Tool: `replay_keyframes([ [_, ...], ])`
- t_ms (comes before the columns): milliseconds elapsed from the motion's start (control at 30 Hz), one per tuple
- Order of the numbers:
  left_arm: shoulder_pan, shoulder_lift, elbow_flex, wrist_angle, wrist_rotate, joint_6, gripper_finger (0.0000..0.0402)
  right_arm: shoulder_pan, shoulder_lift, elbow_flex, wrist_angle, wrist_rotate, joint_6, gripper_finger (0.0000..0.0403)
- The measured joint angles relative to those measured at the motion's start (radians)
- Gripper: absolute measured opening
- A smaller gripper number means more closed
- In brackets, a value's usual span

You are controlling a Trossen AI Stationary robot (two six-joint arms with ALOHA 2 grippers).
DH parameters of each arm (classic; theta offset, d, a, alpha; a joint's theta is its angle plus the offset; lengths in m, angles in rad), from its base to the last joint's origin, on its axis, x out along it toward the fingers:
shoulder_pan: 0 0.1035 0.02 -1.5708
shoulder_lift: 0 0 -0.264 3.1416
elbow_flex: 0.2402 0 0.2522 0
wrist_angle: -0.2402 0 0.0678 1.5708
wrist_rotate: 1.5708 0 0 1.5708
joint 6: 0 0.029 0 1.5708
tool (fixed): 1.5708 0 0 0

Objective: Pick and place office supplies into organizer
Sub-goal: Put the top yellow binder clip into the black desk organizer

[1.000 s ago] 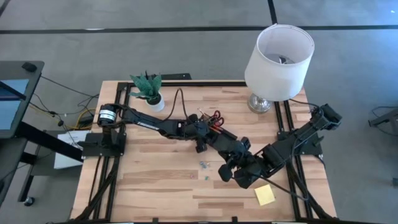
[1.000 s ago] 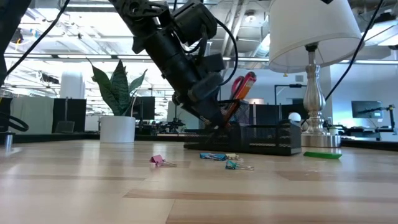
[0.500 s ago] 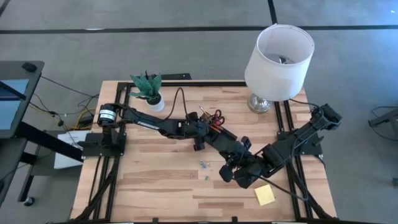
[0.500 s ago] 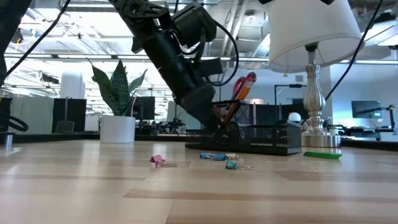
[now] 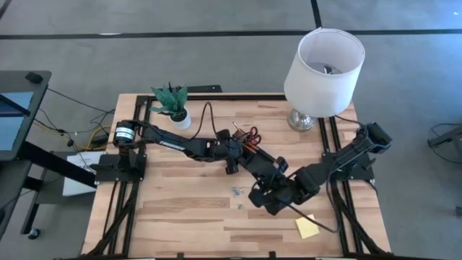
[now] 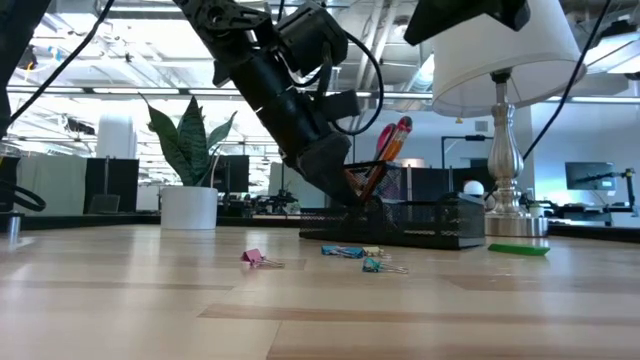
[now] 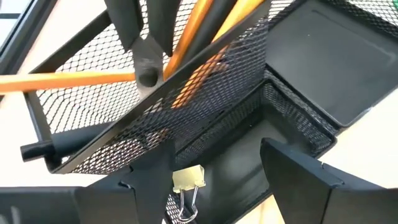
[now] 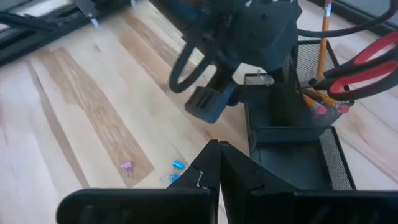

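Note:
The black mesh organizer (image 6: 420,228) stands mid-table. It holds red-handled scissors (image 6: 392,135) and orange pencils (image 7: 186,43) upright at one end. My left gripper (image 7: 214,155) stands open, slanting down over the organizer's low compartment (image 8: 283,134). A gold binder clip (image 7: 188,180) lies close by one of its fingers. My right gripper (image 8: 217,152) is shut and hangs above the table (image 5: 180,217), nearer than the organizer. Loose pink (image 6: 252,258), blue (image 6: 345,251) and teal (image 6: 372,265) clips lie on the wood below it. My left gripper's fingers stand apart over the organizer's compartment. The gold clip (image 7: 188,180) sits right beside one finger (image 7: 152,177); I cannot tell whether that finger touches it.
A white-shaded lamp (image 5: 323,68) stands at the far right and a potted plant (image 5: 172,101) at the far left. A yellow sticky-note pad (image 5: 307,227) lies near the front right, and a green block (image 6: 518,249) lies right of the organizer.
My right gripper has moved a little toward the table's left and down, staying shut. My left gripper has rolled slightly in place over the organizer and stays open.

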Motion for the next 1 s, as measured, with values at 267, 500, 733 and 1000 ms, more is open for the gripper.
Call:
replay_keyframes([
  [267, -0.001, 0.0, 0.0, 0.005, 0.003, -0.028, 0.0235, 0.001, -0.003, 0.0, 0.003, -0.019, -0.008, 0.0],
  [500, -0.004, 0.0, 0.001, -0.072, -0.005, -0.184, 0.0235, 0.041, -0.003, 0.0, -0.001, -0.023, -0.058, 0.0],
  [733, -0.004, -0.002, 0.003, -0.106, -0.018, -0.184, 0.0235, 0.112, -0.003, 0.0, -0.049, -0.026, -0.06, 0.0],
  [1000, -0.004, 0.0, 0.0, -0.033, -0.005, -0.212, 0.0235, 0.15, -0.003, 0.0, -0.049, -0.026, -0.06, 0.0],
])
